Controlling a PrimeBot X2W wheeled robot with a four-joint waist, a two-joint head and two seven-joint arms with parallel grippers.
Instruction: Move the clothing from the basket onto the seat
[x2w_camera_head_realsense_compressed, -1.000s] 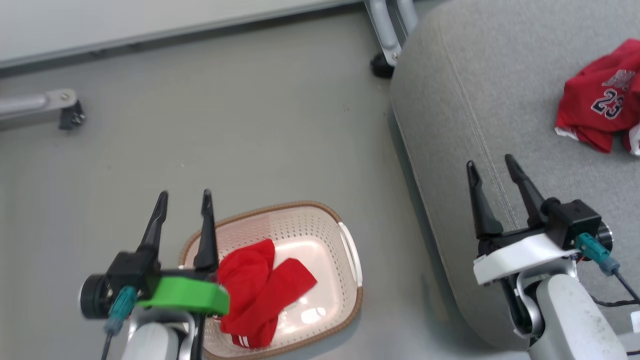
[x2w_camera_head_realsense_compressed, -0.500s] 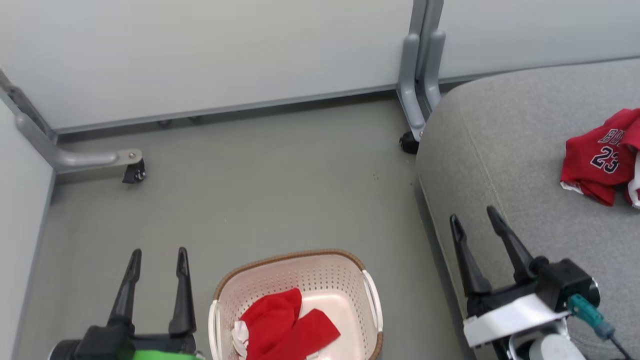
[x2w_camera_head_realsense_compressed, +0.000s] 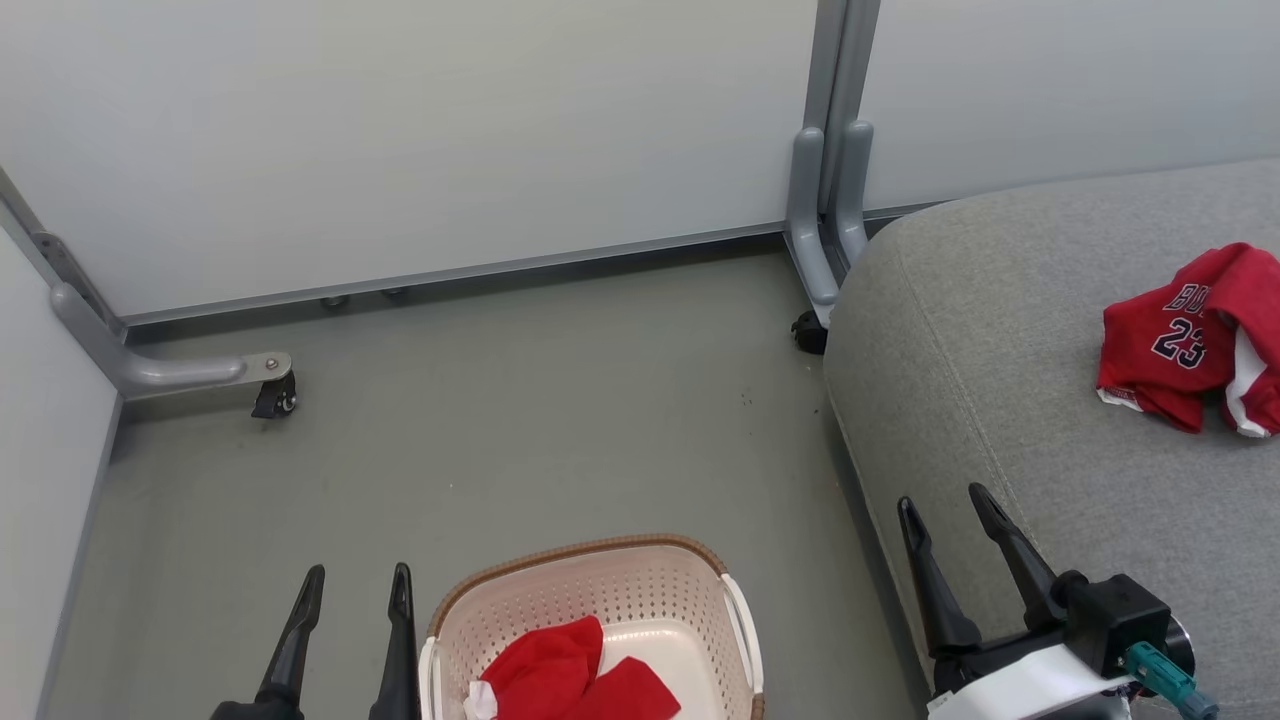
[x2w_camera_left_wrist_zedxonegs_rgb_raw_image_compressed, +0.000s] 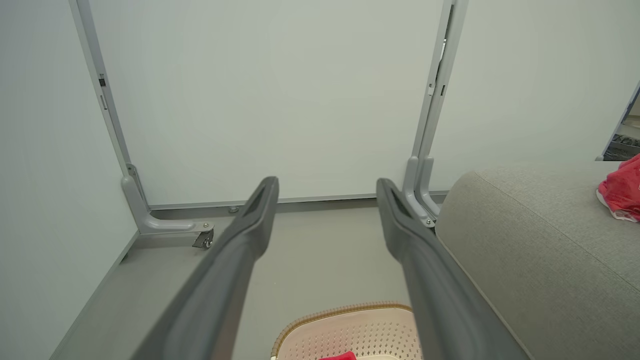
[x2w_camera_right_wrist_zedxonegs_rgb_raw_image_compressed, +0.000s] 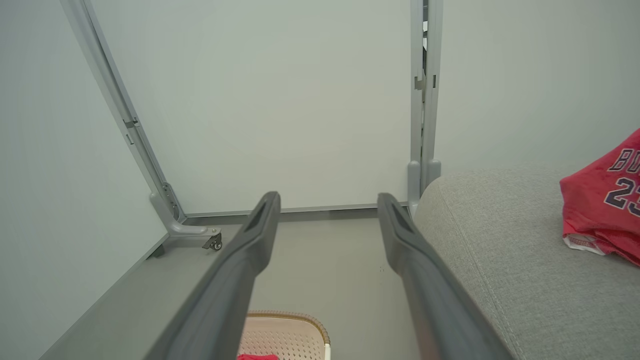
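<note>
The cream basket (x2w_camera_head_realsense_compressed: 640, 590) sits on the floor at the bottom middle of the head view, with a red garment (x2w_camera_head_realsense_compressed: 560, 675) lying inside it. A red jersey (x2w_camera_head_realsense_compressed: 1175, 335) lettered with 23 lies on the grey seat (x2w_camera_head_realsense_compressed: 1010, 400) at the right. My left gripper (x2w_camera_head_realsense_compressed: 358, 584) stands open just left of the basket, holding nothing. Over the seat's near-left edge my right gripper (x2w_camera_head_realsense_compressed: 940, 498) is open and empty too. The left wrist view shows the basket's rim (x2w_camera_left_wrist_zedxonegs_rgb_raw_image_compressed: 345, 312) below the fingers, and the right wrist view has the jersey (x2w_camera_right_wrist_zedxonegs_rgb_raw_image_compressed: 607, 200) on the seat (x2w_camera_right_wrist_zedxonegs_rgb_raw_image_compressed: 500, 260).
Pale partition walls (x2w_camera_head_realsense_compressed: 450, 130) close off the back and left. Grey partition feet with castors stand on the floor at the left (x2w_camera_head_realsense_compressed: 270, 392) and by the seat's far corner (x2w_camera_head_realsense_compressed: 815, 300). Grey floor (x2w_camera_head_realsense_compressed: 540, 420) lies between the basket and the wall.
The head camera has tilted up, so the whole picture slid down. Both grippers stay open and now sit lower in the view; the garment still lies in the basket.
</note>
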